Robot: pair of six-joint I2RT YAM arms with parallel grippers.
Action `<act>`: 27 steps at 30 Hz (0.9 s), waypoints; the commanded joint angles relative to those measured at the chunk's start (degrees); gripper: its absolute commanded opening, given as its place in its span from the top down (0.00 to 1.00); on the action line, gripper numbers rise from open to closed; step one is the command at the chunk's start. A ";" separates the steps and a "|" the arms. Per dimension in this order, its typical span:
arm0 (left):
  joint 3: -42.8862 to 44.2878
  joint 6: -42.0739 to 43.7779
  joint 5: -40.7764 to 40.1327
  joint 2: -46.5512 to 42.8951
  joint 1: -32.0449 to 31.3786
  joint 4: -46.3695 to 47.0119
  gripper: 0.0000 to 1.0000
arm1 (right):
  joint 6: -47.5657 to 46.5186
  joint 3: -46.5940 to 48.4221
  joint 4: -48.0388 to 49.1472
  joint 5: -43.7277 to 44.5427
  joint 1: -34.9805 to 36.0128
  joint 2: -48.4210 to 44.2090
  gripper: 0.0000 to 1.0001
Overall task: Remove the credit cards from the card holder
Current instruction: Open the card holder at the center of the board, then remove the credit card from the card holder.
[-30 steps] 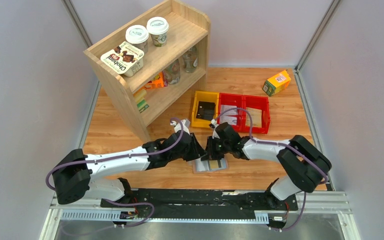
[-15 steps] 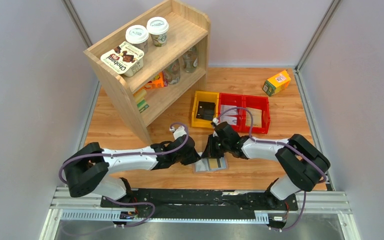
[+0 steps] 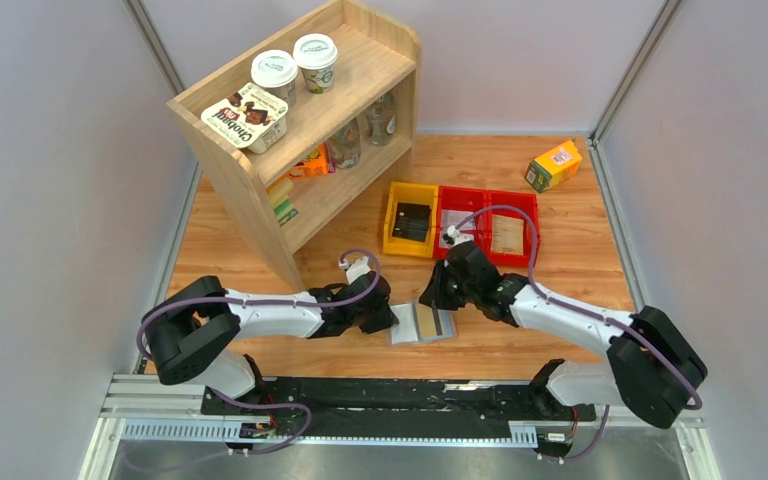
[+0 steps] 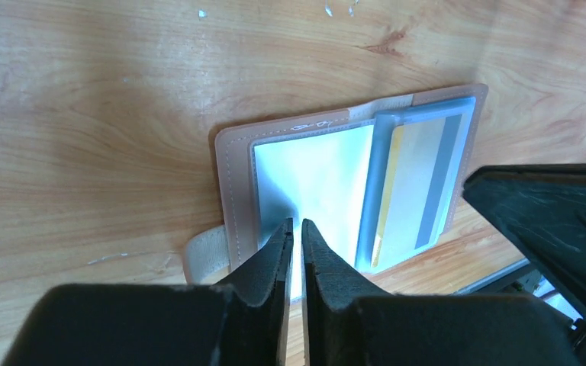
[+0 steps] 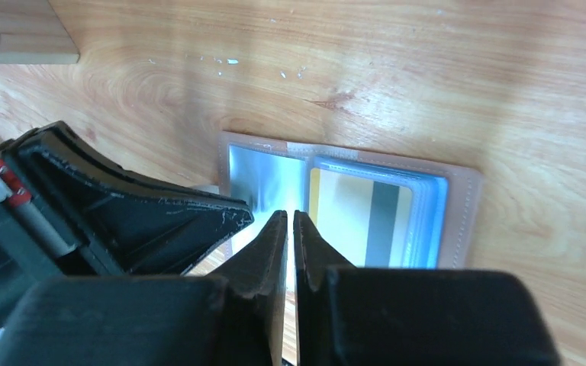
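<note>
You had the card holder (image 3: 420,326) lying open on the wooden table (image 3: 572,250), between both arms. A tan-yellow credit card (image 5: 351,221) with a grey stripe sat in its right pocket. Your left gripper (image 4: 295,223) was closed, its tips at the clear left pocket. Your right gripper (image 5: 291,215) was closed also, on nothing, near the fold.

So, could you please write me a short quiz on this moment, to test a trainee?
1. Fill in: the fingers of the left gripper and the right gripper are ____.
2. True or false: the card holder lies open on the table.
3. The tan-yellow card is: A in the card holder's clear pocket; B loose on the table; C held by the right gripper.
Key: 1 shut; 2 true; 3 A.
</note>
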 commanded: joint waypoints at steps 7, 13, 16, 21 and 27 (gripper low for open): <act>-1.62 4.03 3.18 -2.44 1.61 10.75 0.69 | -1.00 -3.54 -6.27 4.44 -2.00 -5.15 0.82; -3.99 4.57 6.44 -0.43 1.61 21.83 0.58 | -0.29 -4.59 -6.54 3.30 -3.32 -4.89 0.81; -4.44 3.86 8.63 1.69 1.61 25.87 0.58 | -0.12 -4.94 -6.45 2.77 -3.58 -4.71 0.81; -4.08 3.42 10.30 5.11 1.61 28.35 0.56 | -0.03 -5.30 -5.57 1.45 -3.76 -3.92 0.81; -3.38 3.33 10.49 7.32 1.69 27.21 0.55 | 0.15 -5.65 -4.69 0.57 -3.76 -3.57 0.81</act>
